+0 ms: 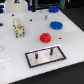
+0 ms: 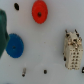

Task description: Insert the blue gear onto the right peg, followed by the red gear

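On the white table (image 1: 15, 55), toward the exterior view's right and far from you, your blue gear (image 1: 56, 25) lies flat, with the smaller red gear (image 1: 45, 37) nearer and just left of it; the two sit close but apart. Nearest of all is the black-rimmed grey plate (image 1: 46, 55) with its two dark pins, the right peg (image 1: 51, 50) standing beside its twin. A pale, ribbed object (image 1: 19, 27) stands well off to the left. You cannot see the gripper in the exterior view, and in the wrist view only a dark green shape at the edge overlaps the blue gear (image 2: 15, 46), so whether the pincer is apart or together cannot be told. Neither gear looks lifted yet. Watch the order: the red gear (image 2: 39, 11) lies between blue and plate, so a low carry could knock it. The pegs are thin and close together, so a slightly off-centre descent could land the hub on the pin's tip or find the left one.
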Controlling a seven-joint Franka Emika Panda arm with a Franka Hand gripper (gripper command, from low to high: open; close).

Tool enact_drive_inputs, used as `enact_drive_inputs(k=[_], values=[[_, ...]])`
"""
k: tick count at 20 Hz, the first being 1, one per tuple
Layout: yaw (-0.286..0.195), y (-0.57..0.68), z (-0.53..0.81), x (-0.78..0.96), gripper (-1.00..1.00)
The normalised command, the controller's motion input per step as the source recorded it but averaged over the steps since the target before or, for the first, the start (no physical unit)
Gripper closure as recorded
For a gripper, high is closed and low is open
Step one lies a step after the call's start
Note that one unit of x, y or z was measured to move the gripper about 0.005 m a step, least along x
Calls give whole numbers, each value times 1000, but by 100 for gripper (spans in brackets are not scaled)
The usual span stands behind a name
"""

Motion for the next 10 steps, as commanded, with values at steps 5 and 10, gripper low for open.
enact_drive_inputs(k=[5, 10], values=[[0, 363, 0, -133, -100], [0, 528, -3, -357, -100]])
